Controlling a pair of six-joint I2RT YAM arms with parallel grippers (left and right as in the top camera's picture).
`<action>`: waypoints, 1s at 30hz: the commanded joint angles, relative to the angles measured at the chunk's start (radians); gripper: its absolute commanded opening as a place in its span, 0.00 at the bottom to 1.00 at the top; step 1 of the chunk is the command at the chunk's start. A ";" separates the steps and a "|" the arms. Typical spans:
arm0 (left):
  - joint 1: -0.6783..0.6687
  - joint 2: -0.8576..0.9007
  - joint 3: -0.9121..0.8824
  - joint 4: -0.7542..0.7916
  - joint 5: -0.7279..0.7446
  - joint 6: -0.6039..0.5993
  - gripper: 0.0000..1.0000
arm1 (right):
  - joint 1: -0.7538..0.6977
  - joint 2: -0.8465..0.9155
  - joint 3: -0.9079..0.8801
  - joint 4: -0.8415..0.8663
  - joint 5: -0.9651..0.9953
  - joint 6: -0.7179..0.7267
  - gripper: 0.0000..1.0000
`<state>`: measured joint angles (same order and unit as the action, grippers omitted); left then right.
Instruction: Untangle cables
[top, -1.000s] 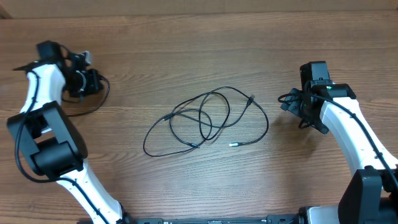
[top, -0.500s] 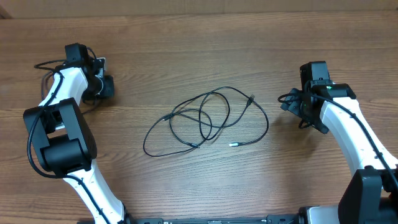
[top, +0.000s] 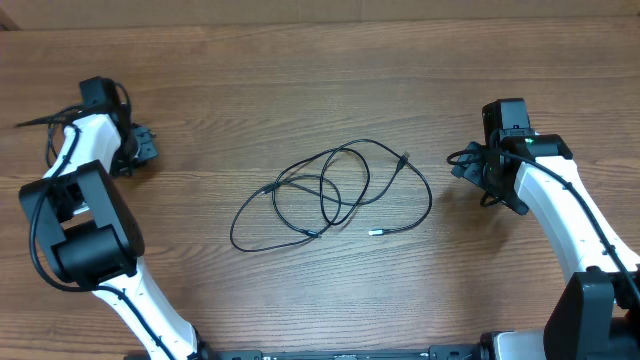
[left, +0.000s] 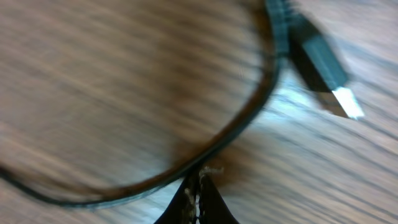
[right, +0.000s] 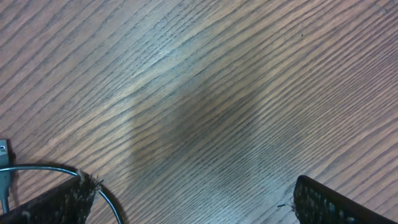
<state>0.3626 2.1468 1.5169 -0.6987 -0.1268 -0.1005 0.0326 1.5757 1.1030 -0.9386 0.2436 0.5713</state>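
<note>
Cables (top: 330, 195): lying at the middle of the table (top: 320, 60) in loose overlapping loops, crossed near the centre, 1 silver-tipped end (top: 376, 232) free at the lower right. Well apart from the left arm, close beside the right gripper. Left gripper (left: 198, 196) off at the far left, closed tip to tip. Right gripper (right: 196, 186) spread wide over bare wood, holding nothing.

Risk of dragging the whole heap, or cinching the crossings into a knot, by pulling 1 loop with nothing pinning the rest. Risk of closing on 2 strands at a crossing. Thin cord flat on wood: likely to slip from the fingertips.

Left wrist view badly blurred: 1 black cord (left: 239, 127) with a silver-tipped plug (left: 326, 71) curving just past the closed tips. Pinched or merely beside: cannot tell. Possibly 1 more cable, lying apart from the heap. Number of cords in the heap and over-under order at the crossings: too fine to make out.
</note>
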 joint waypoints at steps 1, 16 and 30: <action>0.067 0.024 -0.042 -0.018 -0.016 -0.067 0.05 | -0.007 -0.008 -0.003 0.002 0.014 -0.004 1.00; 0.070 -0.048 0.090 -0.129 0.335 -0.001 0.04 | -0.007 -0.008 -0.003 0.002 0.014 -0.004 1.00; -0.052 -0.236 0.103 -0.490 0.726 -0.003 0.04 | -0.007 -0.008 -0.003 0.002 0.014 -0.004 1.00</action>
<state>0.3561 1.9026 1.6279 -1.1748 0.5262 -0.1207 0.0326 1.5757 1.1030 -0.9386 0.2432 0.5716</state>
